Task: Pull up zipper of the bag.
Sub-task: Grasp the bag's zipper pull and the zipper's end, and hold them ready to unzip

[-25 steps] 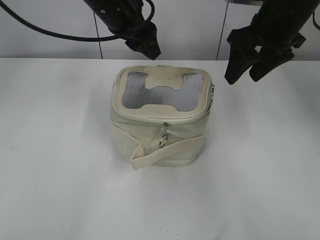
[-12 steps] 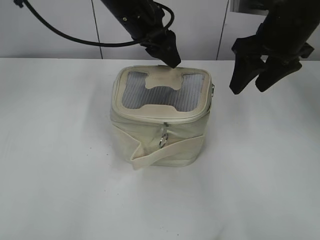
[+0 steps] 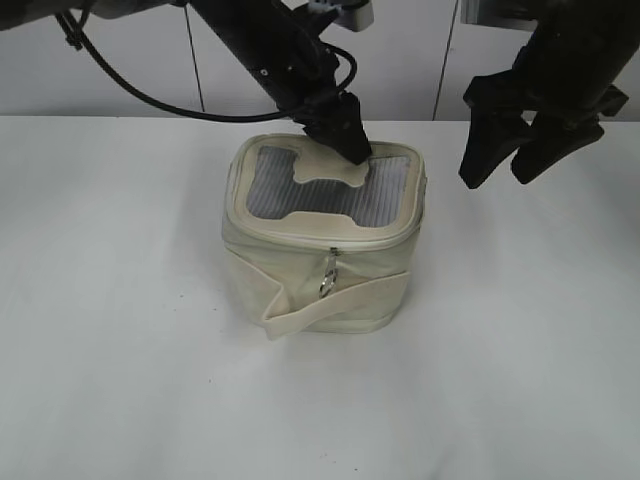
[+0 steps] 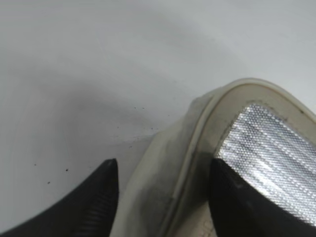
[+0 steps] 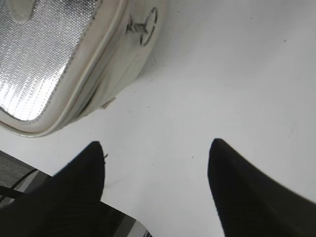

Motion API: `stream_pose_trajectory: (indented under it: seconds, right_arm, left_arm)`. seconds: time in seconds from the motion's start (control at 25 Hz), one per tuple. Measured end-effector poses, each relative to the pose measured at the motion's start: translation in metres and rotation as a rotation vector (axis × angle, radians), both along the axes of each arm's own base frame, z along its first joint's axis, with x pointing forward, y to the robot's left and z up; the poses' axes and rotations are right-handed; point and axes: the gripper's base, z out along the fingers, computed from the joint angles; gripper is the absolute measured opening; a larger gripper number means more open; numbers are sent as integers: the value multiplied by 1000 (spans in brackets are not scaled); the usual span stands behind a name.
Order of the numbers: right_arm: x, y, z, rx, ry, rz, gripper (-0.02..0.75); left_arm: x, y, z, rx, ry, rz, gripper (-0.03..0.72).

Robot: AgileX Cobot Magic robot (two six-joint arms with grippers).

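Bag (image 3: 322, 240) upright near middle of white worktop (image 3: 120, 330), mesh top facing up, loose strap (image 3: 335, 305) wrapped round lower body. Zipper (image 3: 330, 235) runs along top panel rim; silver pull (image 3: 328, 281) hangs on front face. Left hand (image 3: 347, 140) down at rear edge of top panel, fingers (image 4: 94, 197) spread apart, straddling bag rim, gripping nothing. Right hand (image 3: 515, 150) raised in air right of bag, clear of it, fingers (image 5: 79, 182) wide apart, empty

We note a white table (image 3: 120, 350), bare w/ few dark specks; pale panelled wall (image 3: 120, 90) behind, vertical seams.
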Motion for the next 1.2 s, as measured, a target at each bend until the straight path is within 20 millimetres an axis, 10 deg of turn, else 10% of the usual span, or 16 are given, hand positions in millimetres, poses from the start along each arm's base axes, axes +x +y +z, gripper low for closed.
stream_pose_trajectory:
  seconds: [0.12,0.32,1.2]
  right_arm:
    - [0,0,0,0,0,0,516]
    - [0,0,0,0,0,-1,515]
    - [0,0,0,0,-1,3,515]
  left_arm:
    - [-1,0,-1,-3,25,-8,376]
    - [-6,0,-2,10,67,-37,55]
    - [-26,12,-4,6,165,131,45]
